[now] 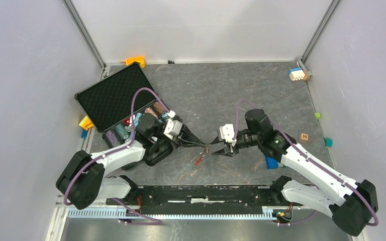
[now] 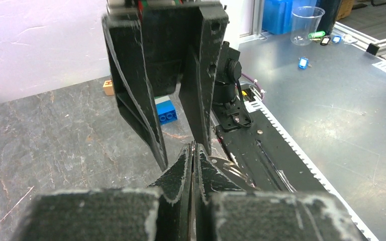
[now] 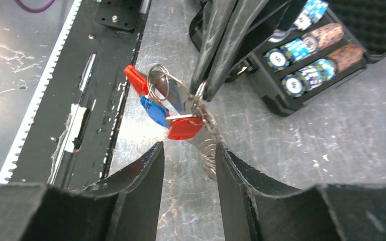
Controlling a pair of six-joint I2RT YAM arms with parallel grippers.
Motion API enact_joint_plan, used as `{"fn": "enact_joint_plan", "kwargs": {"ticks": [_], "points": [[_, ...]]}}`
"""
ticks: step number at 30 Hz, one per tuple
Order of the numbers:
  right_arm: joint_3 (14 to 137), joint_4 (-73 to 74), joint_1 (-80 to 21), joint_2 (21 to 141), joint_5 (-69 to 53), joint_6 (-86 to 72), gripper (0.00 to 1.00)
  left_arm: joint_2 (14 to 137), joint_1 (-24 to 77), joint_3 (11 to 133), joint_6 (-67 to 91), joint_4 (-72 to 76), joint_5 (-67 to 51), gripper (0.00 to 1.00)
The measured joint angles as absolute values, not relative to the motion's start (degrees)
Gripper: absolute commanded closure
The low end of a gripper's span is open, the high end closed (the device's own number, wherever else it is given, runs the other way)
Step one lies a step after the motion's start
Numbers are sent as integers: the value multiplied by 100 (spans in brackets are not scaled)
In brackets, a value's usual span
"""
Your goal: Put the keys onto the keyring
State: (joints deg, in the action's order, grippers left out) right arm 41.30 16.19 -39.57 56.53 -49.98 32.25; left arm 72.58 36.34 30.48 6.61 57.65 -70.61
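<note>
Above mid-table, the left gripper (image 3: 200,94) pinches the keyring (image 3: 208,120), likely steadying it for threading, so the keys (image 3: 183,128) (red-headed and blue-headed) dangle just beyond the right gripper (image 3: 188,150), its fingers spread.

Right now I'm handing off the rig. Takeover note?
The left gripper is shut on the keyring and holds it up at table centre.
The right gripper is open, with the bunch just beyond its fingertips.
The red-headed key and the blue-headed key hang in that bunch by the red clip.
Done: both keys look attached, but the threading is not confirmable.
Left: verify, then release.
</note>
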Motion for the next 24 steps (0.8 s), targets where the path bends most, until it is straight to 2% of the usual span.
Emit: {"fn": "enact_joint_plan", "kwargs": {"ticks": [8, 14, 16, 24], "points": [[4530, 1684, -3850, 5452, -4928, 3264, 57, 7258, 3607, 3022, 764, 5916, -7065, 98], [4565, 1673, -3850, 5502, -5024, 3155, 63, 7258, 3607, 3022, 770, 6007, -7063, 98], [4565, 1669, -3850, 5544, -5109, 3109, 68, 7258, 3607, 3020, 773, 6023, -7061, 98], [4565, 1437, -3850, 5697, -5367, 2877, 73, 7262, 3607, 2987, 794, 6064, -7011, 98]]}}
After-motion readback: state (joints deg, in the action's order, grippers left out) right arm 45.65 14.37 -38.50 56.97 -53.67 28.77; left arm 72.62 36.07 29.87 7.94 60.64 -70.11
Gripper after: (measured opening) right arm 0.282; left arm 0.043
